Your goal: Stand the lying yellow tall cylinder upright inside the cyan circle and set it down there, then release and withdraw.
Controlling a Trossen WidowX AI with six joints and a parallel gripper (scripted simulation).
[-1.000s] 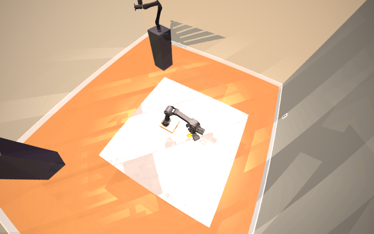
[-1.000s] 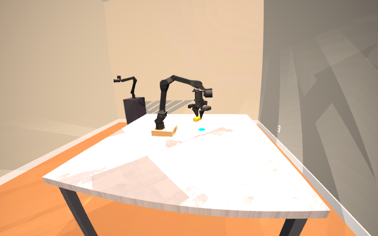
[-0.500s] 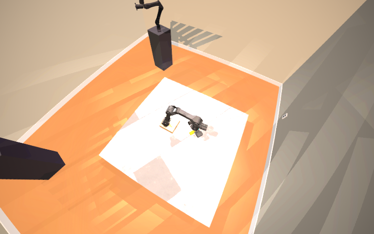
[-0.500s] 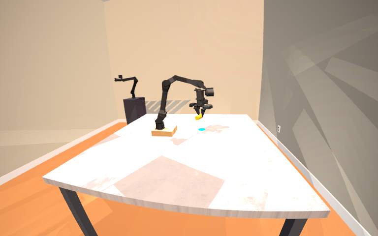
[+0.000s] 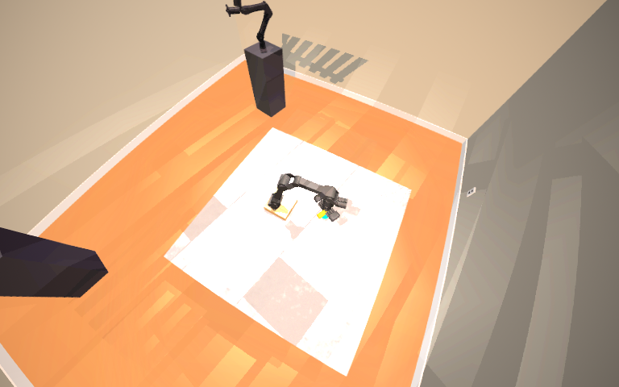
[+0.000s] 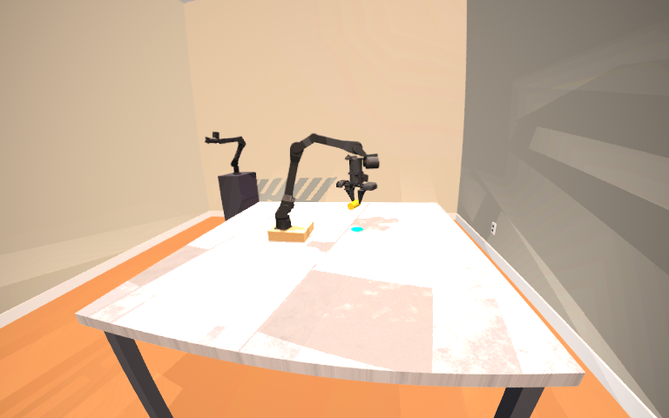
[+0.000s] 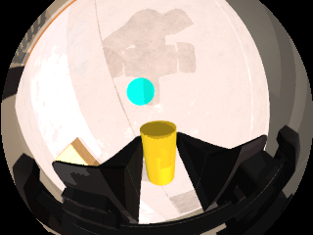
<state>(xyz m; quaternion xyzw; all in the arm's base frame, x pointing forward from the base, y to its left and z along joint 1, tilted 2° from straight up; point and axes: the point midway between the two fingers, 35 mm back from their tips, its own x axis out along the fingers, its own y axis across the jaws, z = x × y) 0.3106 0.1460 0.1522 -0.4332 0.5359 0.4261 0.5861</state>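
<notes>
Above the worktop [image 5: 278, 282] [image 6: 375, 315] [image 7: 220, 54], the claw [image 5: 323, 211] [image 6: 355, 203] [image 7: 158, 137] grasps the yellow cylinder [image 5: 321, 214] [image 6: 353, 204] [image 7: 159, 154], tipped well off upright. Seen from the wrist, the cyan circle [image 5: 325, 217] [image 6: 357, 229] [image 7: 140, 91] lies toward eleven o'clock from the cylinder, apart from it, on the worktop.

Glares nearly white on the tabletop [image 5: 365, 246] [image 6: 246, 295] [image 7: 220, 64], dims along the right-hand wall [image 5: 547, 228] [image 6: 567, 98], throws striped shadow [image 5: 339, 75] [image 6: 315, 189] behind; curves strongly, blackening at the wrist view's corners.

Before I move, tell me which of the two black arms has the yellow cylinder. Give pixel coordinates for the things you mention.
The arm [image 5: 309, 185] [image 6: 292, 174] on the wooden block [image 5: 285, 215] [image 6: 287, 236] [image 7: 82, 150]: its claw [image 5: 325, 211] [image 6: 355, 202] [image 7: 158, 137] grips the cylinder [image 5: 321, 214] [image 6: 353, 204] [image 7: 159, 156]. The other [image 5: 265, 20] [image 6: 239, 146] stands on a dark pedestal [image 5: 270, 81] [image 6: 239, 192].
</notes>
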